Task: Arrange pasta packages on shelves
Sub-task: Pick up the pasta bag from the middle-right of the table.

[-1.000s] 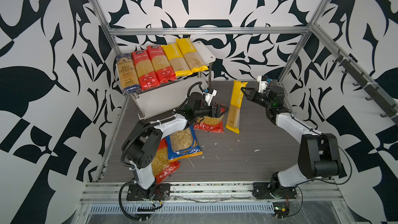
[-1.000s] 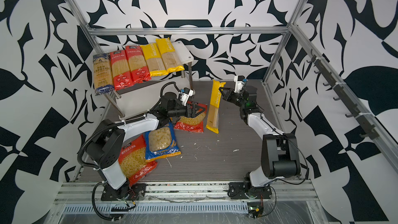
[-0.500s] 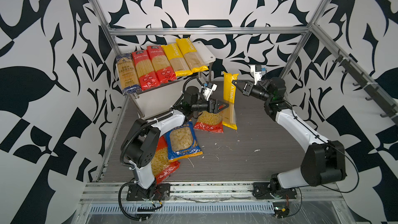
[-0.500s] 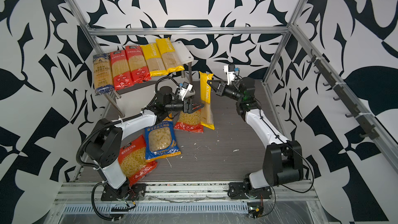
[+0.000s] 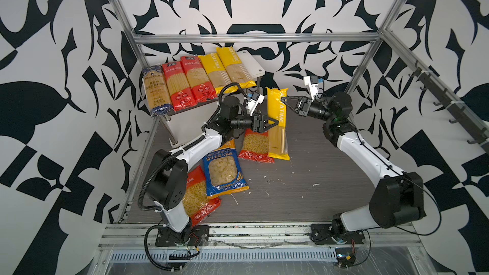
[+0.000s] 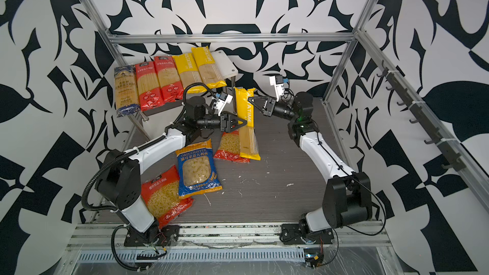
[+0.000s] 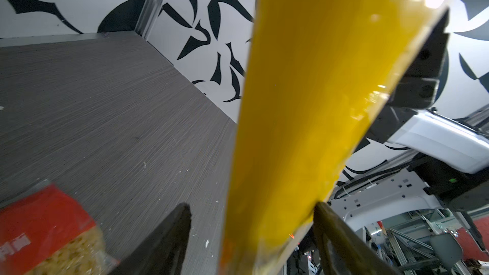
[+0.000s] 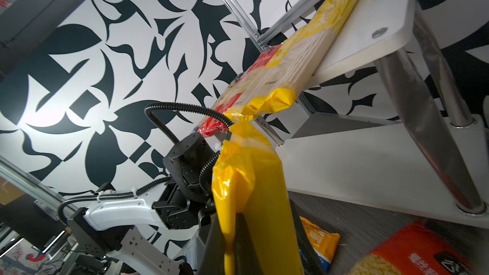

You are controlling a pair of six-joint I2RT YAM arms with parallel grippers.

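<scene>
Right gripper [image 5: 284, 99] is pinched tight on the upper part of the yellow spaghetti pack [image 5: 277, 141], and the pack hangs upright below the fingers! That arm stretches up and inward from its base, forearm rising, wrist level, fingers aimed sideways at its partner. Left gripper [image 5: 276, 123] comes in from the opposite side, lower down the same pack. Its arm reaches forward with the wrist level, and the jaws stand apart astride the pack's middle. In the left wrist view one finger [image 7: 330, 228] touches the pack's edge while the other sits clear of it.

A second ago the pack hung well off to the side of the left gripper, which sat low over the red-orange bag [image 5: 255, 146]. Since then the right arm has carried it across, the left gripper has lifted, and the two now meet on the pack.

Behind the left gripper stand the shelves [image 5: 252, 62]. Five spaghetti packs lie side by side on the upper board: one blue [image 5: 156, 91], two red [image 5: 185, 80], two yellow [image 5: 225, 68]. Below the left gripper the red-orange bag lies flat on the table. The blue-orange bag [image 5: 225, 170] lies back along the left forearm, and a second red-orange bag [image 5: 195, 199] lies by that arm's base. Whether the held pack's lower end touches the table cannot be told.
</scene>
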